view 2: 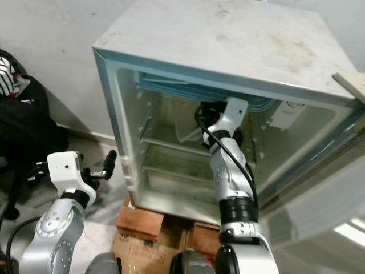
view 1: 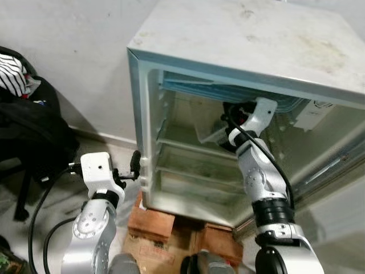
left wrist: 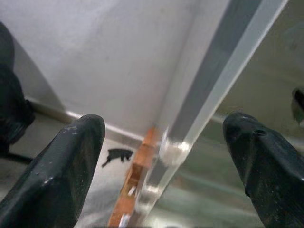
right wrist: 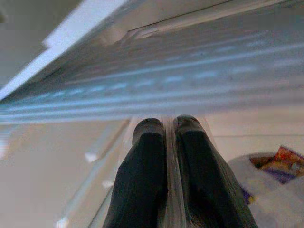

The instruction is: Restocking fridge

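A small white fridge (view 1: 251, 40) stands open, with glass shelves (view 1: 188, 154) inside. My right arm reaches into the top of the compartment, just under the blue-lined freezer box (view 1: 188, 88). The right gripper (right wrist: 166, 126) is shut on the thin edge of a clear plastic tray (view 1: 208, 136), which hangs tilted above the upper shelf. A white packet with a colourful label (right wrist: 278, 164) lies beyond the fingers. My left gripper (view 1: 128, 171) is open outside the fridge, level with its left front edge (left wrist: 199, 109) and holding nothing.
The fridge rests on reddish-brown blocks (view 1: 151, 220). Its door (view 1: 336, 171) swings open to the right. A black bag (view 1: 28, 125) with striped cloth sits on a wheeled chair at the left, against the grey wall (view 1: 74, 51).
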`<state>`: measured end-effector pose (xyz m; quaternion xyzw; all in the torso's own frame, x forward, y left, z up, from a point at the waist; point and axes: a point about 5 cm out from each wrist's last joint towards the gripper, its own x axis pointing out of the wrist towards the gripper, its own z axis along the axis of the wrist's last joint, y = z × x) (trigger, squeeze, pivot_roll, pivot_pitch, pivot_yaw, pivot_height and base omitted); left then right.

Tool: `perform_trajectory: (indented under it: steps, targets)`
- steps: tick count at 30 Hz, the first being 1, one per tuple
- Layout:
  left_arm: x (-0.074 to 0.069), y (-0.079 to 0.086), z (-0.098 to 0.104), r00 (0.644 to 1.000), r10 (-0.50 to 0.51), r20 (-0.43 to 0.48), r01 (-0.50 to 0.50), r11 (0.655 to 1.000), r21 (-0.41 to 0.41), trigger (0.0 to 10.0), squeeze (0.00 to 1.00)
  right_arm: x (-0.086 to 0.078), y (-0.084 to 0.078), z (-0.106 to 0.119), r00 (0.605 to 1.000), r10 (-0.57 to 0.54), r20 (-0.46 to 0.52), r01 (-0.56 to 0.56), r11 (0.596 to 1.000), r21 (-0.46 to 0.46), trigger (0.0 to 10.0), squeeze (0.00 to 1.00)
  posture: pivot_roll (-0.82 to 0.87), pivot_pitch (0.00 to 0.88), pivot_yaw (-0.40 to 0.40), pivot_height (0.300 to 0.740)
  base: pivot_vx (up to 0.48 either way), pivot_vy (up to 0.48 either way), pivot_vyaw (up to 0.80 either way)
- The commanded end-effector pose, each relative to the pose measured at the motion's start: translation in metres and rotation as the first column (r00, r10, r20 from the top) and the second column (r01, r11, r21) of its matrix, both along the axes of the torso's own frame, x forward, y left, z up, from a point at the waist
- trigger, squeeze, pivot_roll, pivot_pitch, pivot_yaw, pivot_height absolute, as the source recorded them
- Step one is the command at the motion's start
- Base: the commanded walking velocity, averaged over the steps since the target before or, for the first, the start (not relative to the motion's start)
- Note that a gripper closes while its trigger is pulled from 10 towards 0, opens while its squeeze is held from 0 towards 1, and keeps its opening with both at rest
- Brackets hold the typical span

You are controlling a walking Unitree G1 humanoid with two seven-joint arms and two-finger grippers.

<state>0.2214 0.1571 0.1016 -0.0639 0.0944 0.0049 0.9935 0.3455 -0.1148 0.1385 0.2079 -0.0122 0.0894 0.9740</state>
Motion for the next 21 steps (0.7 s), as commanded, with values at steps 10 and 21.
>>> perform_trajectory:
  steps: [10,21]
  targets:
    - [-0.015,0.002,0.007,1.000,0.022,-0.019,-0.022,1.000,0.017,10.0,0.00,-0.001,0.031,-0.012,0.996,0.056,-0.070,-0.054,0.998,0.041,10.0,0.00,0.22,0.181,-0.095,0.740,0.000,0.000,0.00]
    - [-0.058,0.024,0.004,0.987,0.117,-0.113,-0.105,0.989,0.101,10.0,0.00,0.008,0.047,-0.022,0.986,-0.004,-0.169,0.020,0.995,0.095,10.0,0.00,0.30,0.284,-0.094,0.740,0.000,0.000,0.00]
